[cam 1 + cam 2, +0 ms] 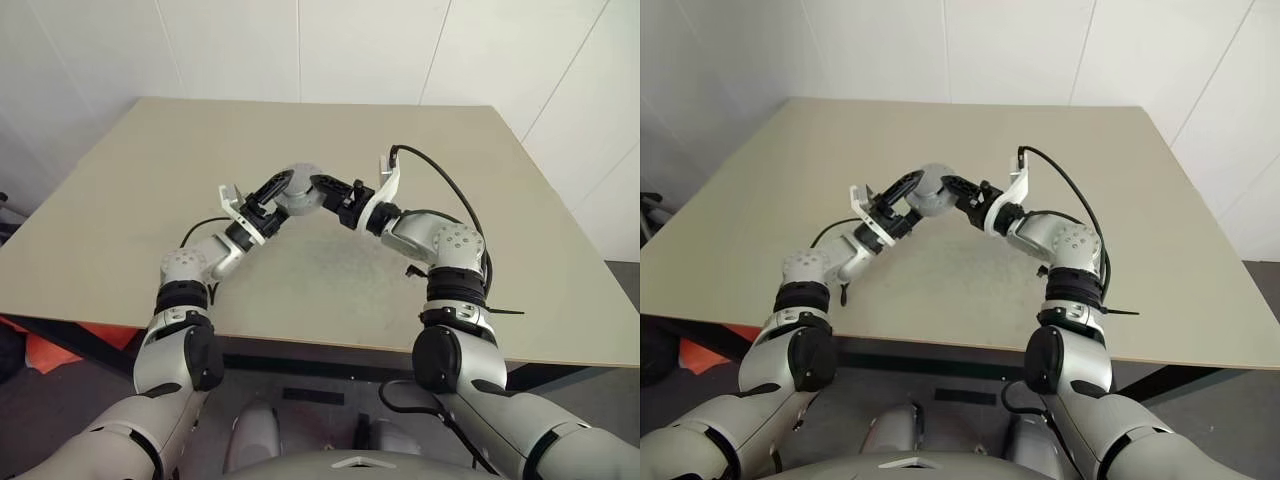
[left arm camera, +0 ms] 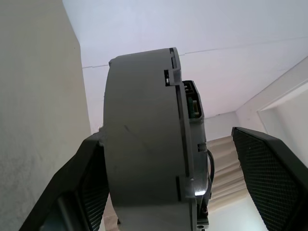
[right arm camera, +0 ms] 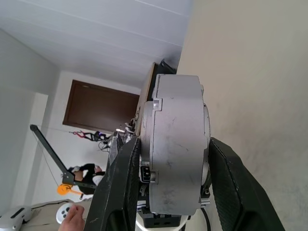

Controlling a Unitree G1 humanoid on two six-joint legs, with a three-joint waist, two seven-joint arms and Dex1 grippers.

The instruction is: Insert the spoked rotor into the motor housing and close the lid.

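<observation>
Broadly, across the head view from lower left to right edge: the beige desk [image 1: 120, 180]; meeting above its middle, at frame centre, both arms. Raised between them there, off the desk: the motor housing [image 1: 298, 190], round and grey, seen edge-on from both wrists. Clamped across its flat faces by the right fingers [image 3: 231, 187], both pads pressed on; straddled loosely by the left fingers [image 2: 269, 178], spread wide, one pad close against one face, the other standing well apart. Cannot tell whether the spoked rotor sits inside, or whether the lid is seated. Probably a hand-over or a seating press. To do it well: hold the right grip firm and level; close the left squarely on the faces before loosening anything; avoid twisting.
</observation>
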